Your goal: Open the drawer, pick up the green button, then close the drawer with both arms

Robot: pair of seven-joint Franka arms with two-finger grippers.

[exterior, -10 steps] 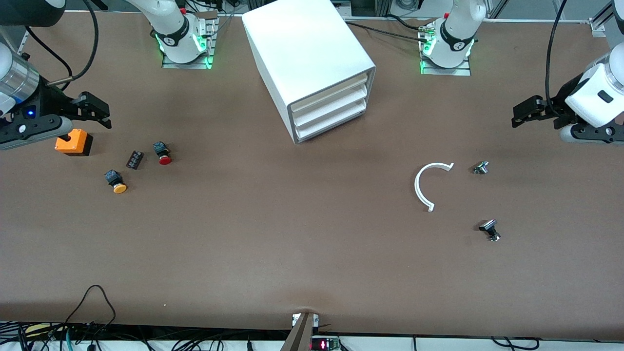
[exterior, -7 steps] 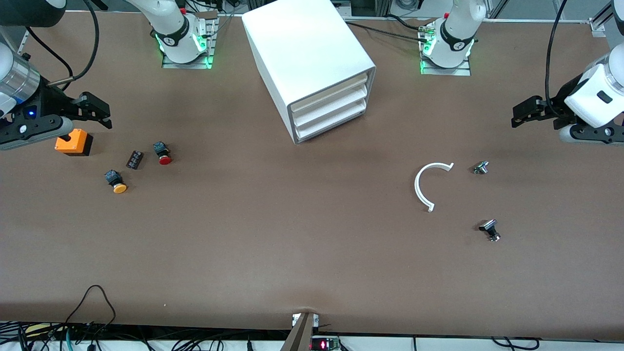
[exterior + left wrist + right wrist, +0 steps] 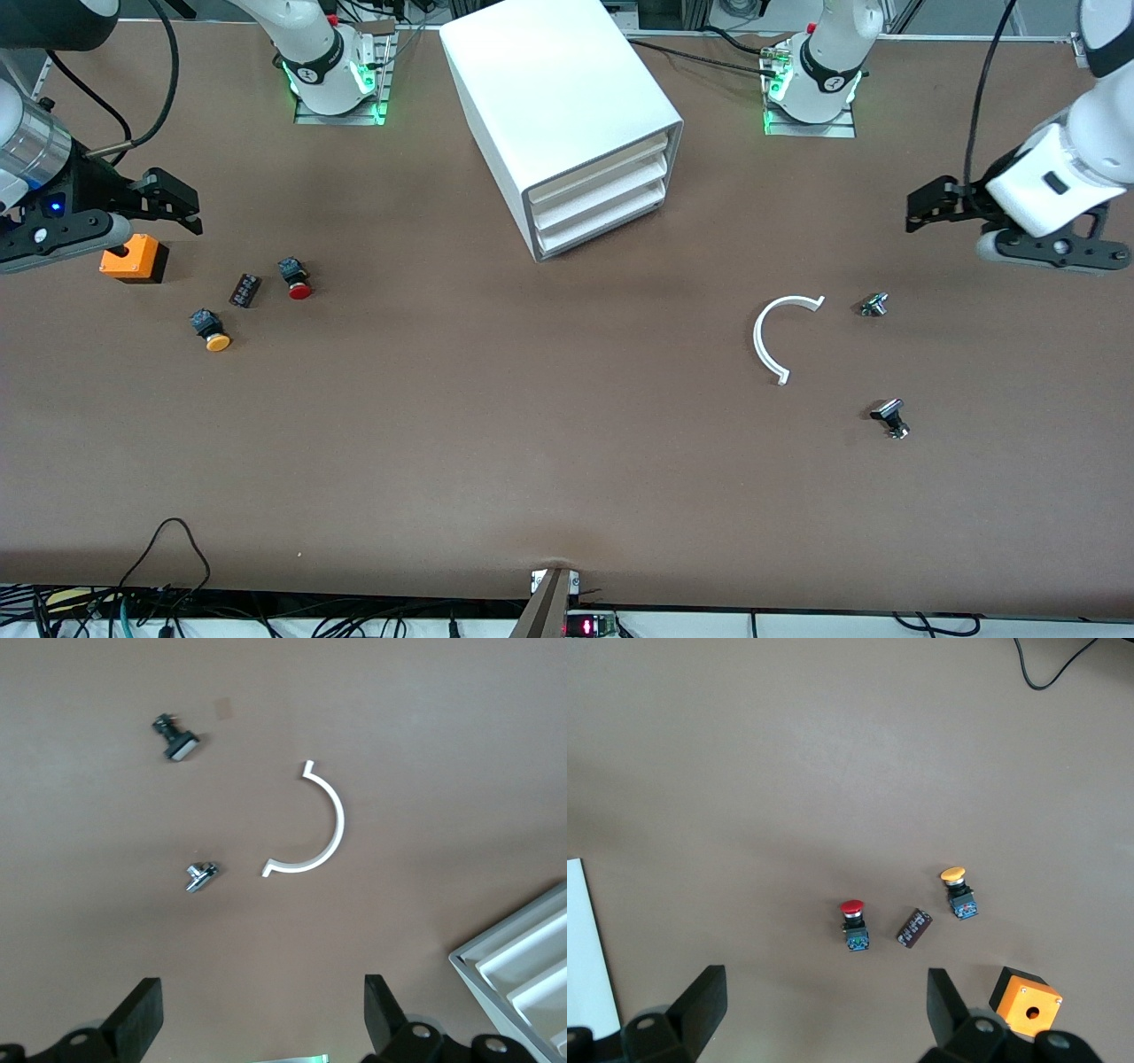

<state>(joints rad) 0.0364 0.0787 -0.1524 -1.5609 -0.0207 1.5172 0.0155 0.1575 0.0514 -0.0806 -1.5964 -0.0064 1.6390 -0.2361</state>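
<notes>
The white cabinet point(image 3: 567, 106) stands at the back middle of the table with all three drawers shut. The drawer point(image 3: 601, 227) is the lowest one. The green button is out of view. My left gripper point(image 3: 921, 206) is open and empty in the air over the left arm's end of the table, apart from the cabinet. In the left wrist view its fingers point(image 3: 140, 1020) spread wide over bare table, and a cabinet corner point(image 3: 523, 966) shows. My right gripper point(image 3: 182, 206) is open and empty over the right arm's end, above an orange box point(image 3: 133, 259).
A red-capped button point(image 3: 297, 276), a yellow-capped button point(image 3: 211, 330) and a small dark block point(image 3: 244, 290) lie near the orange box. A white C-shaped piece point(image 3: 780, 337) and two small metal parts point(image 3: 874, 305) point(image 3: 891, 418) lie toward the left arm's end.
My left gripper has moved a little toward the middle of the table. The right arm has not moved. The drawers stay shut.
</notes>
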